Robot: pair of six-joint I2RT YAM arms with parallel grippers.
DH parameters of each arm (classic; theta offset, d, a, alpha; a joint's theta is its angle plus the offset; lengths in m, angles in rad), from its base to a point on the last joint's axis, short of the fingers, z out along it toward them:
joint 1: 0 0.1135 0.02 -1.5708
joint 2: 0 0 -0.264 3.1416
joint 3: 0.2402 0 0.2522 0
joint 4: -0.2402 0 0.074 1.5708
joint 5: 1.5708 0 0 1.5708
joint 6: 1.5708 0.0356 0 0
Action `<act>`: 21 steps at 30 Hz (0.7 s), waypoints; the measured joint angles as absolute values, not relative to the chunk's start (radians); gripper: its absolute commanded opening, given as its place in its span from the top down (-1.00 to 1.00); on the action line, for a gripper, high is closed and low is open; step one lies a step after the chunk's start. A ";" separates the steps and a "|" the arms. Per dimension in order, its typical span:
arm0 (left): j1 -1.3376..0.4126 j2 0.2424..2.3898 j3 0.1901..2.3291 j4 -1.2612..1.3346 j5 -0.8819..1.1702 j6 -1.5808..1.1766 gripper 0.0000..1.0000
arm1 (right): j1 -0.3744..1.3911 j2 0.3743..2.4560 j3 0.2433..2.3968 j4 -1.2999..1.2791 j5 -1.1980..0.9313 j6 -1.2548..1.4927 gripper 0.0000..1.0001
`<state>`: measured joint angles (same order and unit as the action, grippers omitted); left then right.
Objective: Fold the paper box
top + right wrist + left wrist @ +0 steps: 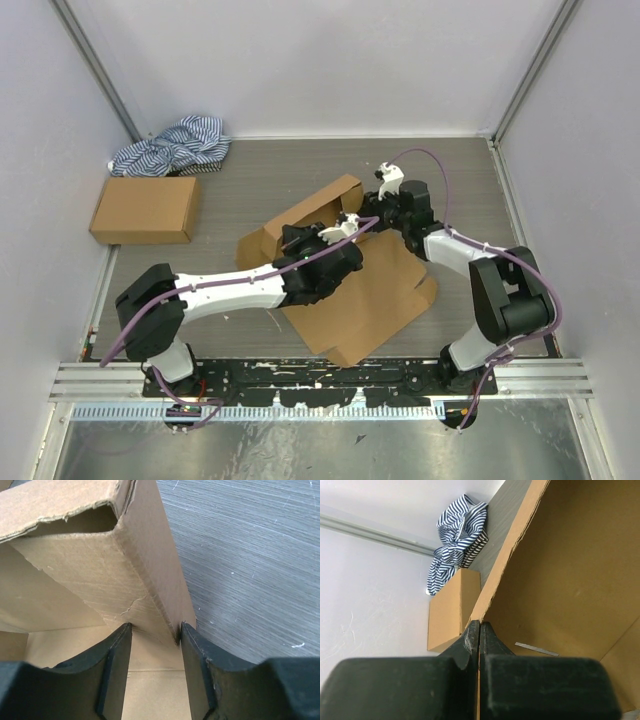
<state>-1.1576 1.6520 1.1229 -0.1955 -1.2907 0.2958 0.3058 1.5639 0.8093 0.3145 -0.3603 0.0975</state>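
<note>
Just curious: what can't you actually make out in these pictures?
- Top view: the left arm covers the middle of the box and the left jaws.
- Left wrist view: the shut left jaws hide how much box edge they hold, and part of the carton.
- Right wrist view: the frame cuts off most of the box; whether the open right jaws press its wall is unclear.
- Top view: the shape of the bunched cloth is unreadable.

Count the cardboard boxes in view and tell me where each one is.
2. The paper box lies partly folded at the centre; the closed carton sits at the left, near the striped cloth. None seems hidden.
</note>
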 measured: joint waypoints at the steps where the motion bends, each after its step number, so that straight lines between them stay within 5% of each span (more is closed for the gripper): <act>1: -1.158 1.652 1.122 -0.192 -1.290 0.297 0.94 | 0.306 1.576 0.819 0.313 -0.367 0.090 -0.02; 21: -1.164 1.652 1.107 -0.146 -1.275 0.337 0.99 | 0.247 1.735 0.974 0.302 -0.564 0.035 -0.08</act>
<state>-1.1641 1.6516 1.1069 -0.1459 -1.2755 0.3374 0.2470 1.7348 0.9737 0.3023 -0.5636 0.0349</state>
